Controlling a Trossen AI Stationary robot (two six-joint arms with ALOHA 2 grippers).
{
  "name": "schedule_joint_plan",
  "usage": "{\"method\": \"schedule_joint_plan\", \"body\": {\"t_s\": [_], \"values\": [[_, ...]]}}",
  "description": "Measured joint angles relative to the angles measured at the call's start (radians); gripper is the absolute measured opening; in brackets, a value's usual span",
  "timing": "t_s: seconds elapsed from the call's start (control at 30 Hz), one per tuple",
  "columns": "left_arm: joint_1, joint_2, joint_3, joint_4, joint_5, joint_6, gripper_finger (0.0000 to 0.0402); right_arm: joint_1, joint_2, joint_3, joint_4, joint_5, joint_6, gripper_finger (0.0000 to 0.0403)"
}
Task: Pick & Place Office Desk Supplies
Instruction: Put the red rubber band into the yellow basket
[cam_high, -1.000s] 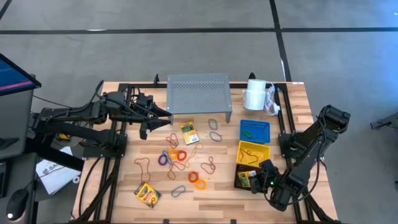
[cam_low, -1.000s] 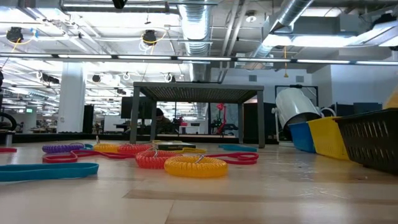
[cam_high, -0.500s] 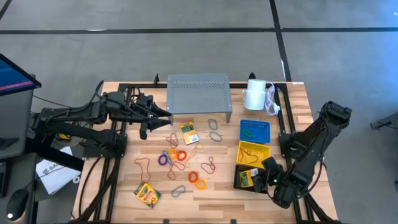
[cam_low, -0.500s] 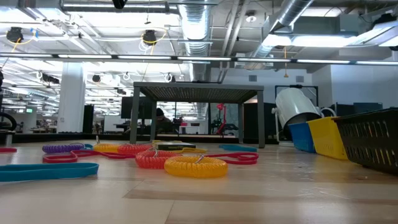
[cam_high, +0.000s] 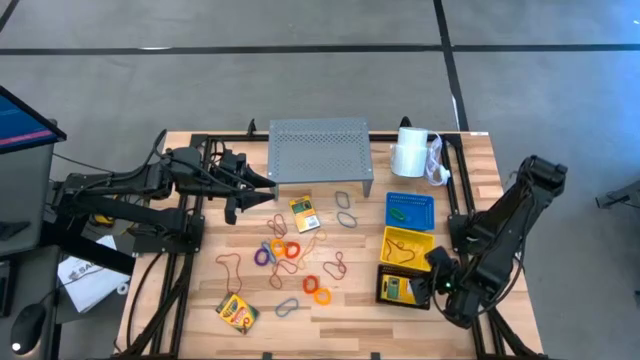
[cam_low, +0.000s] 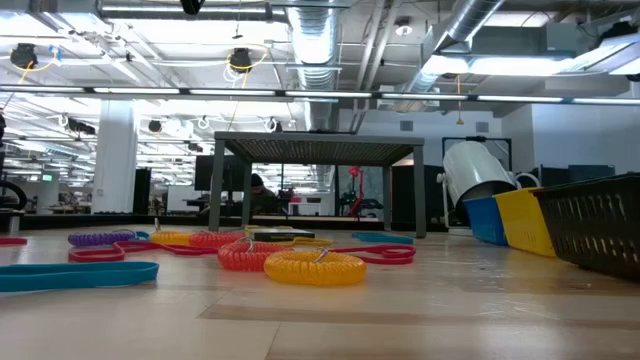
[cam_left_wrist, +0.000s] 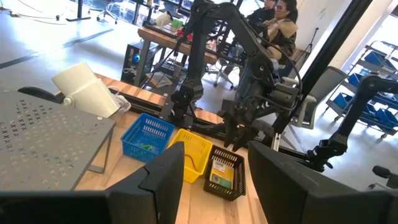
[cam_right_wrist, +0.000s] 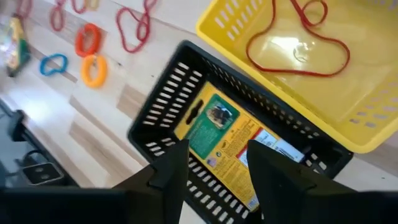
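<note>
The right gripper (cam_right_wrist: 211, 163) hangs just above the black basket (cam_high: 404, 289) at the table's front right w/ fingers apart and nothing between them; under it lies a yellow-green crayon box (cam_right_wrist: 227, 140), partly hidden by the fingers. Just beyond it is the yellow basket (cam_right_wrist: 298, 74) w/ a red loop (cam_right_wrist: 292, 43), cut off at the edge. The left gripper (cam_high: 232, 187) waits, fingers apart, far across the table by the grey shelf (cam_high: 320, 150); the open wood between them carries scattered loops (cam_high: 290, 250).
</note>
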Motion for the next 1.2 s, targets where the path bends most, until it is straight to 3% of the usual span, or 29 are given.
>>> {"method": "schedule_joint_plan", "body": {"t_s": [0.2, 0.37, 0.53, 0.7, 0.97, 1.2], "values": [[0.000, 0.006, 0.000, -0.002, 0.001, 0.000, 0.0173, -0.035, -0.045, 0.000, 0.008, 0.059, -0.095, 0.0152], [0.000, 0.016, 0.000, -0.018, 0.003, 0.036, 0.0173, -0.151, -0.092, 0.000, 0.081, 0.053, -0.390, 0.0143], [0.000, 0.017, 0.000, -0.041, 0.003, 0.043, 0.0173, -0.352, -0.127, 0.036, 0.140, -0.058, -0.748, 0.0129], [0.000, -0.021, 0.000, -0.102, 0.002, 0.037, 0.0173, -0.530, -0.116, 0.115, 0.150, -0.180, -0.996, 0.0116], [0.000, -0.122, 0.000, -0.270, -0.001, 0.034, 0.0172, -0.722, 0.004, 0.219, 0.143, -0.373, -1.162, 0.0103], [0.000, -0.200, 0.000, -0.274, -0.001, 0.063, 0.0172, -0.748, 0.211, 0.319, 0.155, -0.513, -1.236, 0.0100]]}}
